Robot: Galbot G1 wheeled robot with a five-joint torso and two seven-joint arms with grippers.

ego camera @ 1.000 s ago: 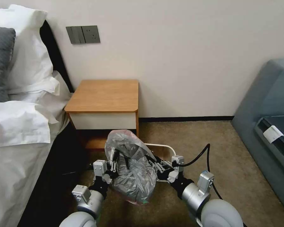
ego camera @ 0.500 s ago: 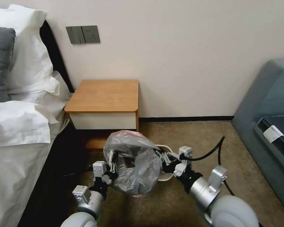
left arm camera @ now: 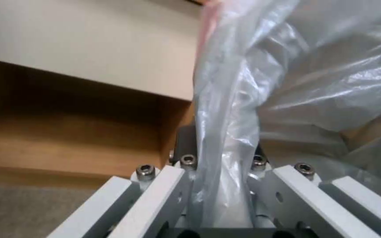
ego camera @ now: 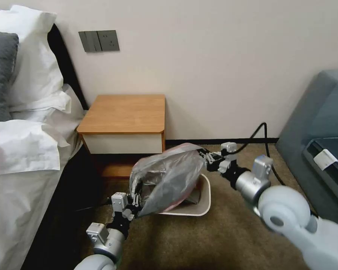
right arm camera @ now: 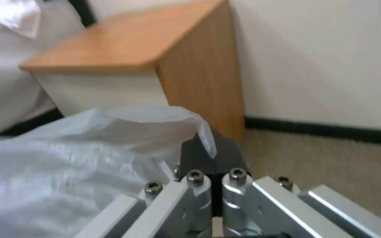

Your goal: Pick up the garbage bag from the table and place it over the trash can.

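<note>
Garbage bag (ego camera: pixel 169 178) stretched, both grippers' fingers (right arm camera: pixel 210 155) seemingly clamped

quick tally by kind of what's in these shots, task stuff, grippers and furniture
garbage bag: 1, stretched between the two grippers above the bin
trash can: 1, on the carpet
table: 1, its top bare
grippers: 2, left gripper and right gripper, each shut on a bag edge
bed: 1
pillows: 2, one white and one grey
sofa: 1
total: 9

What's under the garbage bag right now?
The trash can stands on the carpet below the garbage bag, which the left gripper and right gripper hold stretched above it. The bag hides the can's left side and most of its opening.
</note>
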